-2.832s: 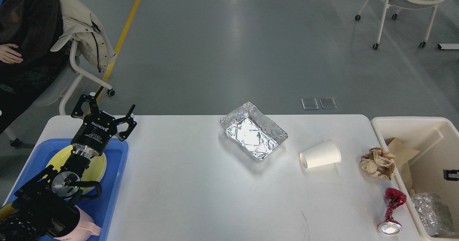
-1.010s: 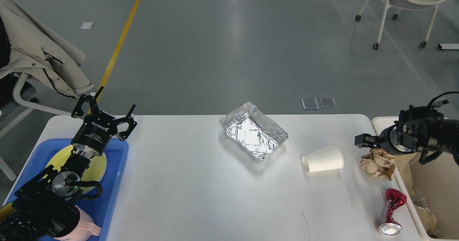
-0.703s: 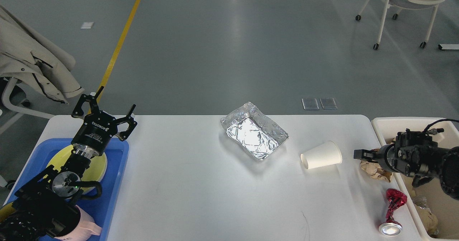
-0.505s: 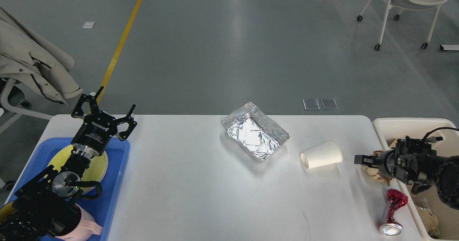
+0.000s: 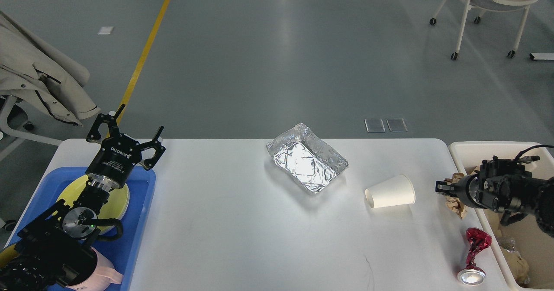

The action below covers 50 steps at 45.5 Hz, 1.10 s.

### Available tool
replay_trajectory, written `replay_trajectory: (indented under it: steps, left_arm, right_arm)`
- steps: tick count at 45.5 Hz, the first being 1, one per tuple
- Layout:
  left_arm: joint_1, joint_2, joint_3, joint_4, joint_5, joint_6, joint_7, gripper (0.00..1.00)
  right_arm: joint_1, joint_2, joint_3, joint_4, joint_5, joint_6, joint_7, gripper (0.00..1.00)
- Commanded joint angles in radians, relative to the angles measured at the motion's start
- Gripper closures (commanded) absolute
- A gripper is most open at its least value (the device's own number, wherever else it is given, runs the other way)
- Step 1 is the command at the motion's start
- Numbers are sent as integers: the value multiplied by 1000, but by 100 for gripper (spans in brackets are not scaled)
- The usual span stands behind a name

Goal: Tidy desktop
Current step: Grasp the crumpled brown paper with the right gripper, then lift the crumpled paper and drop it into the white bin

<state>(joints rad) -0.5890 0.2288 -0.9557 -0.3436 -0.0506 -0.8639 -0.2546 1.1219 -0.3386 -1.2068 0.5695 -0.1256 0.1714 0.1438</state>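
Note:
The desktop [image 5: 242, 230] is a wide white tabletop. On it lie a silver foil tray [image 5: 307, 161], a white paper cup [image 5: 389, 191] on its side and a crushed red can [image 5: 474, 252]. My right gripper [image 5: 442, 186] comes in from the right at the table's right edge. It is closed around a crumpled brown paper ball [image 5: 455, 206], which shows above and below it. My left gripper [image 5: 128, 131] is open and empty, raised over the far end of the blue tray [image 5: 138, 221].
The blue tray holds a yellow plate [image 5: 123, 200] and a pink cup [image 5: 106, 276]. A cream bin [image 5: 458, 150] with trash in it stands off the table's right end. A chair with a beige coat [image 5: 39, 79] stands at far left, and another chair [image 5: 489, 5] at far right.
My right arm came in from the right, dropped onto the brown paper ball, then drew back slightly right and up with it. The left arm has not moved. The person at left is gone.

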Motion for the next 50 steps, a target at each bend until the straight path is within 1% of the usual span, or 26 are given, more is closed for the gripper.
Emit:
replay_trajectory:
  steps: [1,6,9,11,14,16,18,21,25,30,33,35,36,40,45,47,50]
  left_arm:
    - [0,0,0,0,0,-1,0,0]
    - [0,0,0,0,0,-1,0,0]
    - [0,0,0,0,0,0,0,0]
    - [0,1,0,0,0,-1,0,0]
    - [0,0,0,0,0,-1,0,0]
    - [0,0,0,0,0,0,0,0]
    - [0,0,0,0,0,0,0,0]
    - [0,0,0,0,0,0,0,0]
    - [0,0,0,0,0,0,0,0]
    - [0,0,0,0,0,0,0,0]
    - [0,0,0,0,0,0,0,0]
    - [0,0,0,0,0,-1,0,0]
    - [0,0,0,0,0,0,0,0]
    - [0,0,0,0,0,0,0,0]
    - [0,0,0,0,0,0,0,0]
    - [0,0,0,0,0,-1,0,0]
    - [0,0,0,0,0,0,0,0]
  right_arm:
    - [289,-137,-26,260,-49,51,13,100]
    - [608,-198,-111,456,-153,143,28,100]
    - [804,-220,-163,547,-190,250,52,100]
    - [938,-221,-186,585,-209,359,71,100]
    - [1129,-220,-189,631,-239,558,114,100]
    - [1246,-220,-177,654,-262,684,148,100]
    - [1349,-220,-148,682,-279,789,168,100]
    - [1449,-226,-94,737,-293,789,172,100]
    - [1512,-247,-51,803,-301,789,171,100]
    - [1498,-255,-62,814,-305,789,161,100]
    - [1445,-260,-97,794,-337,789,160,100]
    - [1373,-269,-128,771,-376,789,160,100]
    - [1331,-278,-141,753,-394,771,160,100]
    - [1126,-307,-189,638,-454,602,160,100]
    - [778,-318,-189,362,-459,416,160,100]
    - [637,-318,-177,239,-454,358,163,100]
    - [439,-321,-133,97,-451,271,165,100]
